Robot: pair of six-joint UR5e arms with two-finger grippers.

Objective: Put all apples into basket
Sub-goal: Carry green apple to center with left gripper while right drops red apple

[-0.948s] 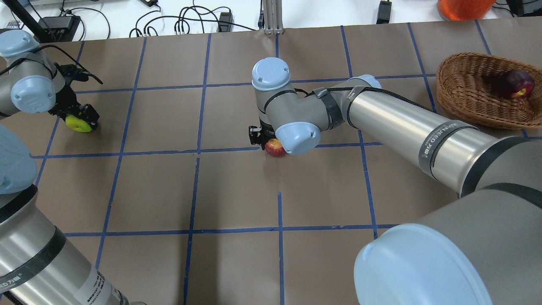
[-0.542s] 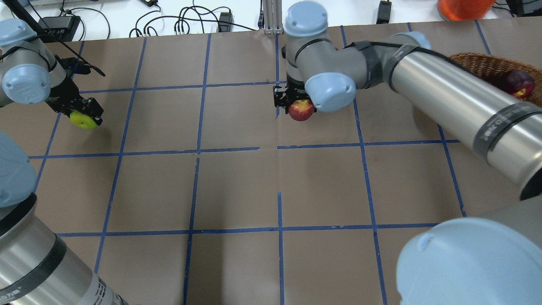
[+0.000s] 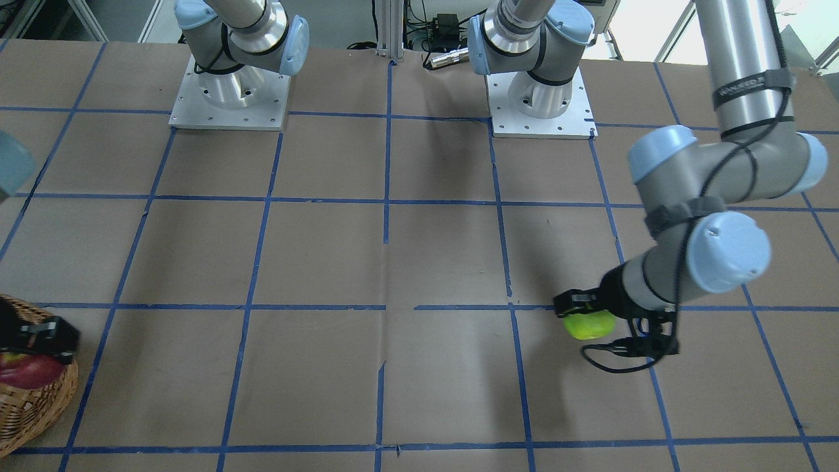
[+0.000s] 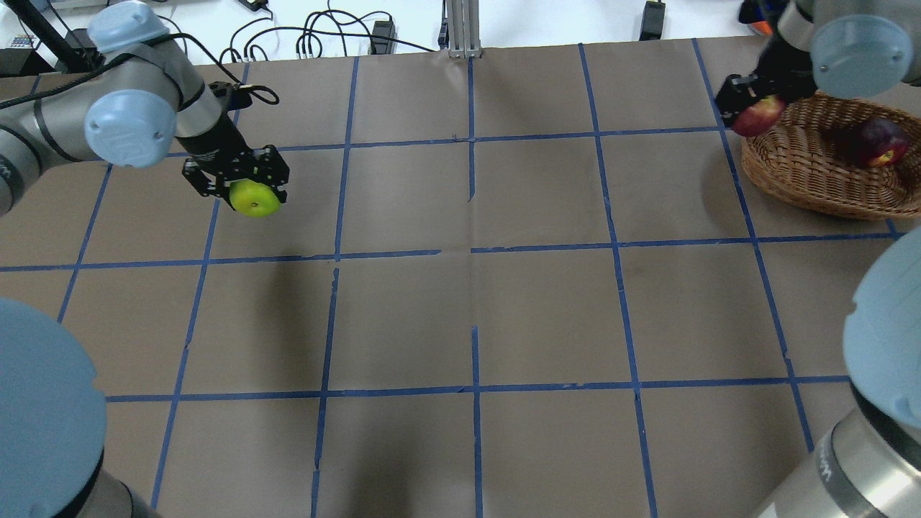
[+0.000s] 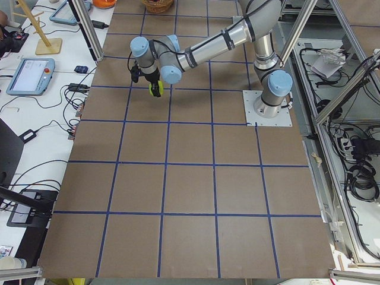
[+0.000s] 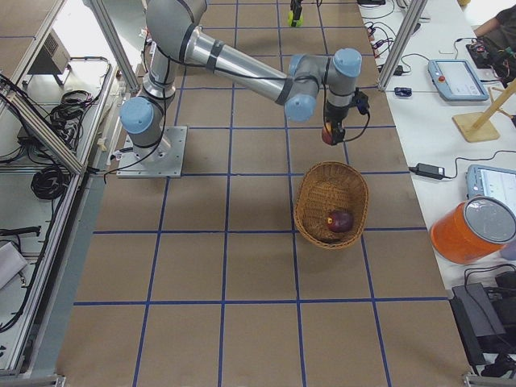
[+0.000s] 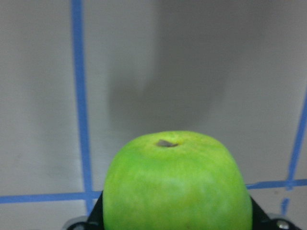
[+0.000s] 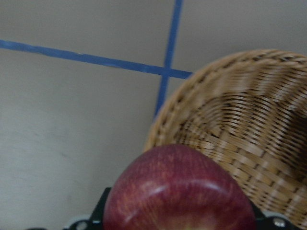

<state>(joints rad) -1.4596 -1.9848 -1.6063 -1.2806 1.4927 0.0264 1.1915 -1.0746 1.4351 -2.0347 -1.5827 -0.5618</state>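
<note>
My left gripper [image 4: 247, 185] is shut on the bright green apple [image 4: 256, 200] and holds it above the table at the far left. The apple fills the left wrist view [image 7: 177, 184] and also shows in the front view [image 3: 588, 324]. My right gripper [image 4: 752, 103] is shut on the red apple [image 4: 760, 116] and holds it over the left rim of the wicker basket [image 4: 799, 169]. The right wrist view shows this apple [image 8: 177, 191] above the basket's edge [image 8: 240, 129]. The dark maroon apple [image 4: 874, 142] lies inside the basket at its right side.
The brown table top has a grid of blue tape lines [image 4: 471, 252]. An orange container [image 6: 472, 230] stands off the table beyond the basket. Cables and power bricks [image 4: 309, 39] lie along the far edge. Both arm bases [image 3: 229, 98] stand at the robot's side.
My right gripper has carried the red apple up from the table's middle and right to the basket's left rim. My left gripper has moved right with the green apple.
</note>
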